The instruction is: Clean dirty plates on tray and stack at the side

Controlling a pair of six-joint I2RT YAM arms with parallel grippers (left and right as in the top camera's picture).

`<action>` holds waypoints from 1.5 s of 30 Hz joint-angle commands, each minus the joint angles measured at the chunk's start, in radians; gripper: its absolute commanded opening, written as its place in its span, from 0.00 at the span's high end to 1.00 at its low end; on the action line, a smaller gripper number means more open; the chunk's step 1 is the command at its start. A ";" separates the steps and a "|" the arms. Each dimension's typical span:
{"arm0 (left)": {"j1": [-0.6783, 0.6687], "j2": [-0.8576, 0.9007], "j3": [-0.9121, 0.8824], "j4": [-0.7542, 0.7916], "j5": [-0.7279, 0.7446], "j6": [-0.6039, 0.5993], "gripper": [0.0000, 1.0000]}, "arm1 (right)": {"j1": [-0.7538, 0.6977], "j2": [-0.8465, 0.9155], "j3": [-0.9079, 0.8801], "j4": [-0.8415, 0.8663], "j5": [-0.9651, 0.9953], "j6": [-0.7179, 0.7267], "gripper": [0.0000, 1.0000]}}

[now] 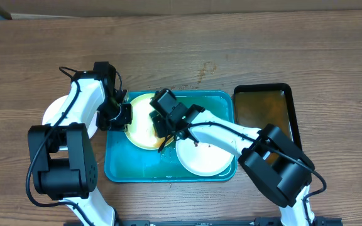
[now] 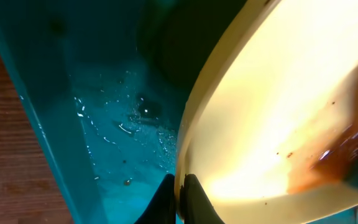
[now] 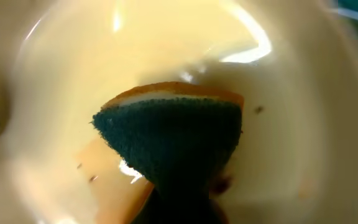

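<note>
Tray (image 1: 121,164) lies mid-counter, by the near edge. Left gripper (image 1: 123,116) pinches the left rim of the lime plate (image 1: 142,129) in the tray. Right gripper (image 1: 167,125) grips a sponge (image 3: 169,140) pressed on its smeared face. White plate (image 1: 203,157) lies beside it in the tray; second white plate (image 1: 54,112) lies near the left edge.

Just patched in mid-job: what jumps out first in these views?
Both arms meet over the lime-green plate in the teal tray: the left gripper pinches its rim while the right gripper holds a dark-green sponge against its sauce-smeared face. A white plate lies beside it in the tray; a black tray of brownish water sits to the right.
</note>
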 commanded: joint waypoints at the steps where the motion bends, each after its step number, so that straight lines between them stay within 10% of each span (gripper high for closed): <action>1: -0.007 -0.018 -0.018 -0.019 -0.022 0.004 0.96 | -0.051 0.019 -0.005 0.005 0.127 0.010 0.96; 26: -0.006 -0.040 0.039 -0.016 -0.031 -0.018 0.96 | -0.217 -0.306 0.087 -0.397 0.046 -0.105 0.96; 45: -0.204 -0.289 0.121 -0.163 -0.410 -0.096 0.96 | -0.610 -0.306 0.014 -0.703 0.040 -0.114 0.96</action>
